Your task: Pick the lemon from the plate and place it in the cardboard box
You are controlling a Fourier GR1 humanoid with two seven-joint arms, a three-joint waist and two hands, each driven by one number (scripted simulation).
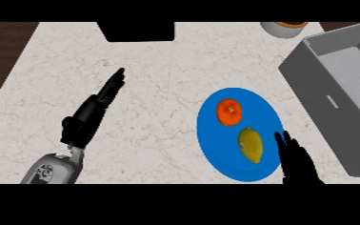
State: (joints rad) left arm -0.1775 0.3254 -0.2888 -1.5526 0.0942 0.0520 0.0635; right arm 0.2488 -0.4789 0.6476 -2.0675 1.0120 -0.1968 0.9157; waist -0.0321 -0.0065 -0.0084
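Observation:
A yellow lemon (251, 144) lies on the lower right part of a blue plate (215, 140), with an orange fruit (229, 112) above it on the same plate. The grey box (320, 93) stands at the right edge with its top open. My right hand (296, 162) comes in from the lower edge just right of the lemon, fingers straight and open, its tips near the plate's right rim and not touching the lemon. At the left, my left hand (90, 114) rests open over the counter with fingers pointing up and to the right.
A black object (137, 31) sits at the counter's far edge, left of centre. Part of a pale pot with an orange rim and dark contents (285, 28) shows at the top right. Dark floor borders the counter at the top left corner.

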